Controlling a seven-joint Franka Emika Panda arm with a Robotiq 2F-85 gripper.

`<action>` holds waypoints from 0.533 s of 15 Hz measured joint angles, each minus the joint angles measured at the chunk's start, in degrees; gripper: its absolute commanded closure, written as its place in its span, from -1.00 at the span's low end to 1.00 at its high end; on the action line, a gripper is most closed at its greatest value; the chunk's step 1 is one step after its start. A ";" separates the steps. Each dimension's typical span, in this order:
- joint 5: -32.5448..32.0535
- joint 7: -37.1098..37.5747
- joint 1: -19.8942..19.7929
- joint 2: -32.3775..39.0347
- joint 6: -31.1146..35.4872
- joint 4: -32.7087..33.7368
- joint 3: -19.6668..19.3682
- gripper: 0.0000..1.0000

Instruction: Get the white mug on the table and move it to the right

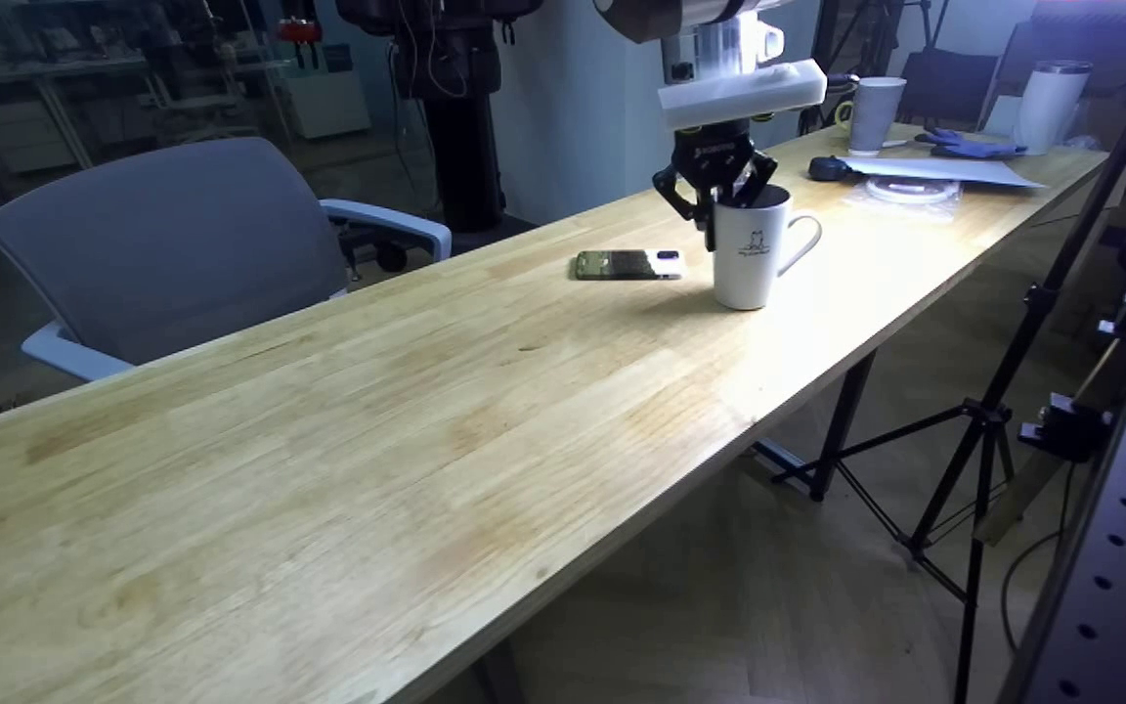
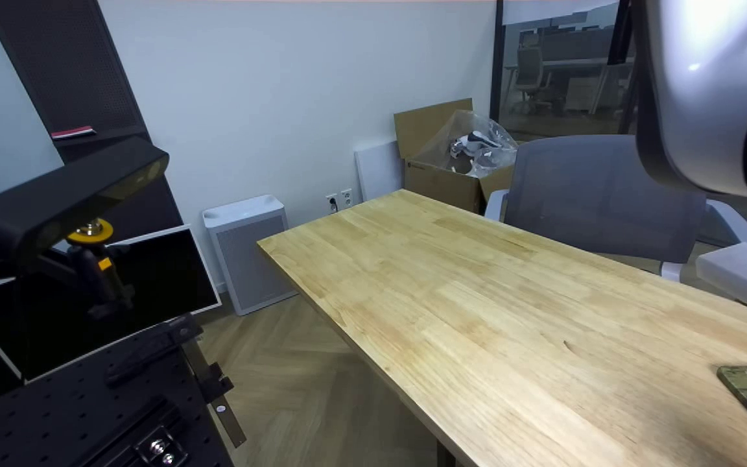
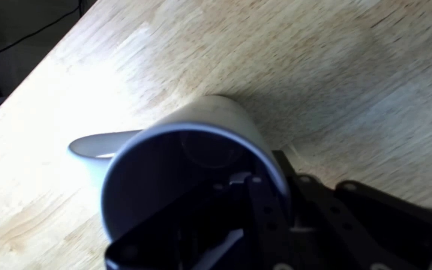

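Your jaws pinch the wall of the white mug, one finger inside the rim, the other against the outside. You have the mug upright, loop handle on the opposite side; whether its base touches the worktop is hard to say. A phone lies flat near it. Farther along the worktop stand a pale cup and a tall tumbler.

Glare on table (dim floor)
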 measured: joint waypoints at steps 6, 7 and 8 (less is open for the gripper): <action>-0.01 0.02 0.12 0.00 -0.13 1.43 -0.17 -0.57; -0.02 0.05 0.27 -0.02 -0.34 1.84 -0.30 -0.73; -0.03 0.09 0.49 -0.06 -0.71 2.29 -0.48 -0.85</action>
